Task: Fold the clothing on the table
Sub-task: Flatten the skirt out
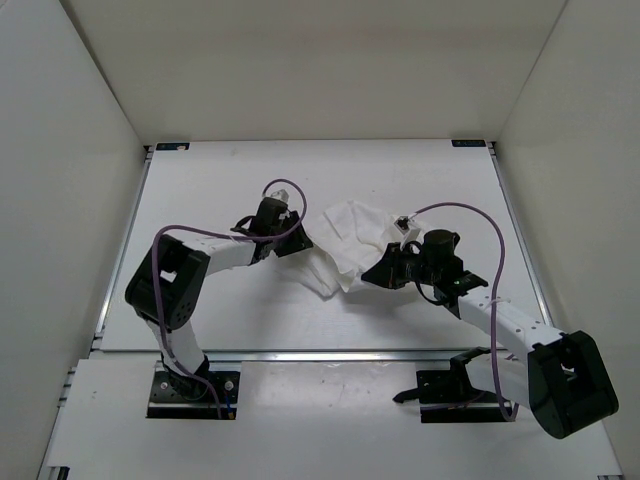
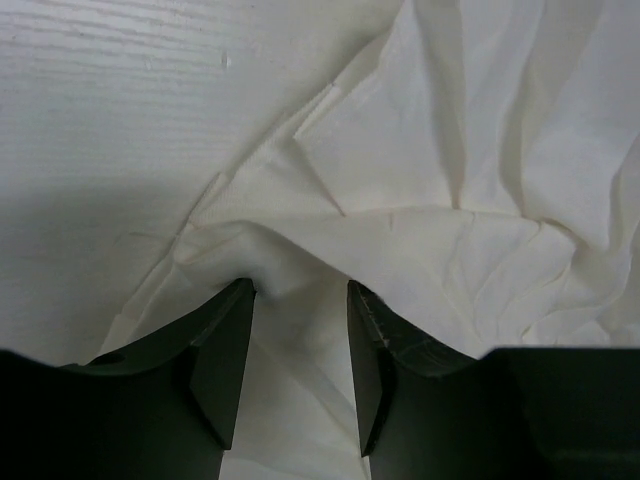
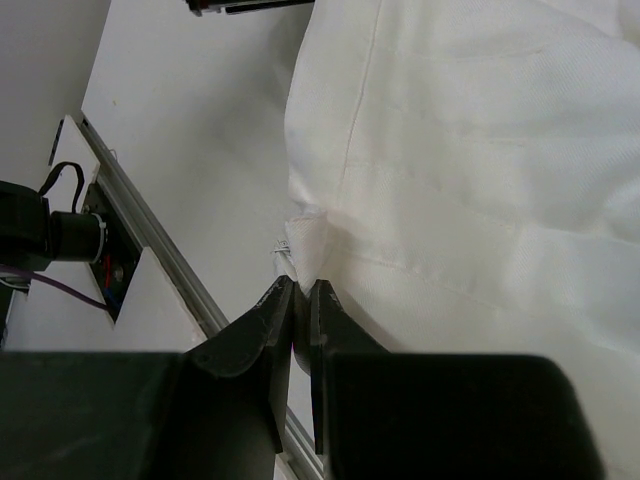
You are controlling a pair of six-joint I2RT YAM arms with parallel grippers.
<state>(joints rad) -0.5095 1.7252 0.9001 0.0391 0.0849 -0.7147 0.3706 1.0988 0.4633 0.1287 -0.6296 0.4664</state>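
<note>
1 clothing [image 1: 350,240] lies crumpled on the table [image 1: 220,310], between 2 grippers. The left gripper [image 2: 300,295] stands spread, straddling a raised fold at its tips. The right gripper [image 3: 300,290] is pressed together, pinching the clothing's edge.

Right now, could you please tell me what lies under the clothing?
Only the white table shows around the crumpled clothing, which lies on it. Anything beneath the bunched folds is covered and cannot be seen.
</note>
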